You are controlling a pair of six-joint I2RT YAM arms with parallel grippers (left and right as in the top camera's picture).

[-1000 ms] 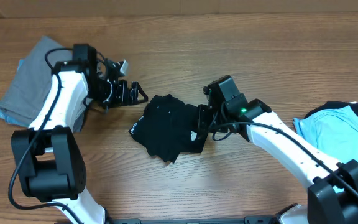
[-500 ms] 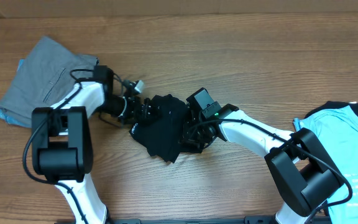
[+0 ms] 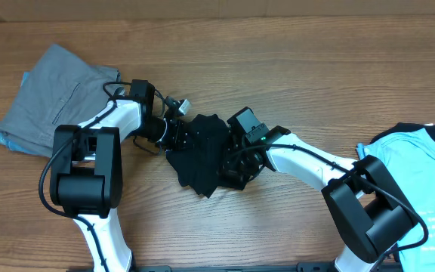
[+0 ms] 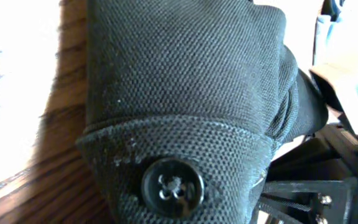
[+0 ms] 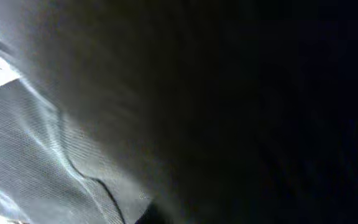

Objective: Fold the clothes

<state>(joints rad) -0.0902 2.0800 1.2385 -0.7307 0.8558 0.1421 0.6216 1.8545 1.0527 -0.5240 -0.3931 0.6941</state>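
Clothes (image 3: pixel 202 153) lie bunched; left claw (image 3: pixel 174 136) closed on their left edge; right claw (image 3: pixel 234 165) closed on their right edge.

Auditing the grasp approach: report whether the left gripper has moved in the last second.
Yes. The left gripper moved right, away from the grey garment, onto the left edge of the shirt.

Even, soft light falls over the table (image 3: pixel 293 68). The left wrist view glares white at 9 o'clock. The right wrist view of the clothes (image 5: pixel 104 155) is dim and blurred, perhaps too close.
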